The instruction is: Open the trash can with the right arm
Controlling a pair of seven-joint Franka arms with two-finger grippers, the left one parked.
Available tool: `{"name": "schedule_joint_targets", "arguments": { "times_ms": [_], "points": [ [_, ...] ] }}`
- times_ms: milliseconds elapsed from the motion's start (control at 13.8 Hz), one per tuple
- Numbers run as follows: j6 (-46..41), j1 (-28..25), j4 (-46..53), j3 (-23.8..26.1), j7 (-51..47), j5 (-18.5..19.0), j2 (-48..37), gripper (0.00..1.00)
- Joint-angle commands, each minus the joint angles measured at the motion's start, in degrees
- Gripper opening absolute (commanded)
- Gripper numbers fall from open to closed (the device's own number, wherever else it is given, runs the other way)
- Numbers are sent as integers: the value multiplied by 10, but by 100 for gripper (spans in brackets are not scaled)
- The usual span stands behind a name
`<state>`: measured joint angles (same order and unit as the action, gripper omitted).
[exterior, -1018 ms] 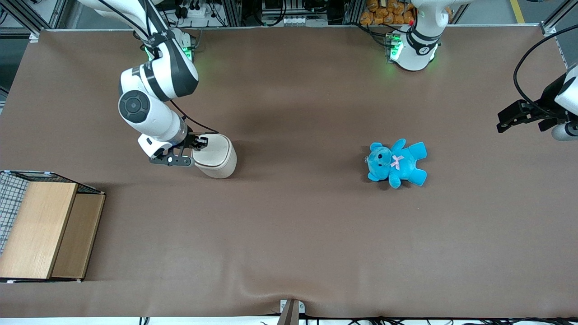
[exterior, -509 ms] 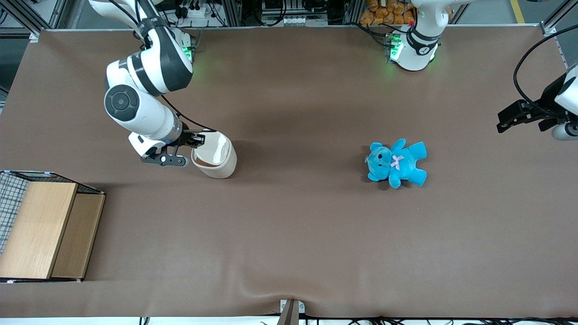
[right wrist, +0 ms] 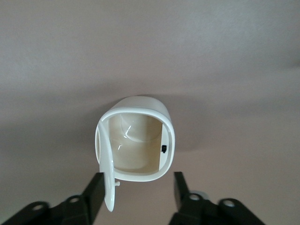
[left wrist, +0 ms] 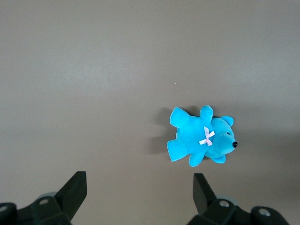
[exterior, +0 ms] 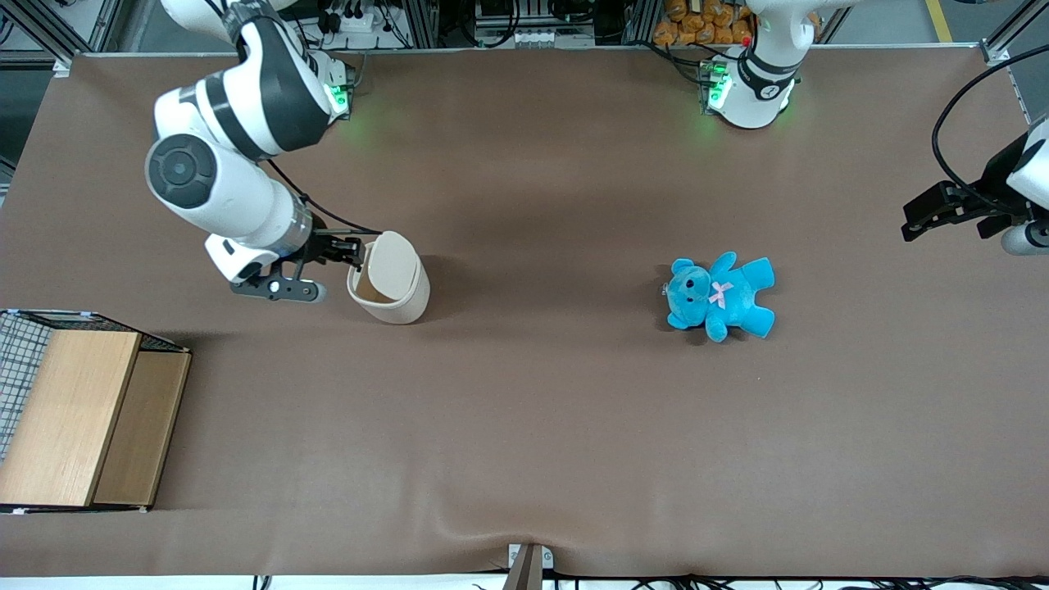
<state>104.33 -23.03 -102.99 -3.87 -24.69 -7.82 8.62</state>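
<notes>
The cream-white trash can (exterior: 401, 299) stands on the brown table with its lid (exterior: 395, 260) swung up on its hinge, showing the tan inside (exterior: 371, 289). The right arm (exterior: 221, 184) reaches toward it from the working arm's end of the table. My gripper (exterior: 352, 252) is well above the can's rim, up by the raised lid's tip. In the right wrist view the can's mouth (right wrist: 138, 145) faces the camera and the lid (right wrist: 107, 173) stands on edge. My gripper (right wrist: 138, 192) is open, fingers wide apart, and the lid's tip lies close against one finger (right wrist: 95, 187).
A blue teddy (exterior: 719, 295) lies on the table toward the parked arm's end, also seen as the teddy (left wrist: 201, 139) in the left wrist view. A wooden box with wire mesh (exterior: 82, 410) stands nearer the front camera than the can, at the working arm's end.
The lid has swung from nearly flat on the can to upright, exposing the tan inside. The arm and gripper have risen higher above the can.
</notes>
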Motion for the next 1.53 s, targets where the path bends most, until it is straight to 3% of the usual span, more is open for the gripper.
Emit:
{"name": "schedule_joint_targets", "arguments": {
  "times_ms": [0, 364, 873, 1164, 1309, 1455],
  "points": [
    [-50, 40, 55, 4, 3, -8, 1, 100],
    [-75, 96, 112, 4, 13, -3, -2, 100],
    [-147, 173, 172, 1, 110, 9, -17, 100],
    [-155, 183, 176, 1, 141, 13, -42, 100],
    [-156, 192, 176, 2, 171, 44, -56, 100],
    [-157, 196, 176, 3, 185, 47, -70, 100]
  ]
}}
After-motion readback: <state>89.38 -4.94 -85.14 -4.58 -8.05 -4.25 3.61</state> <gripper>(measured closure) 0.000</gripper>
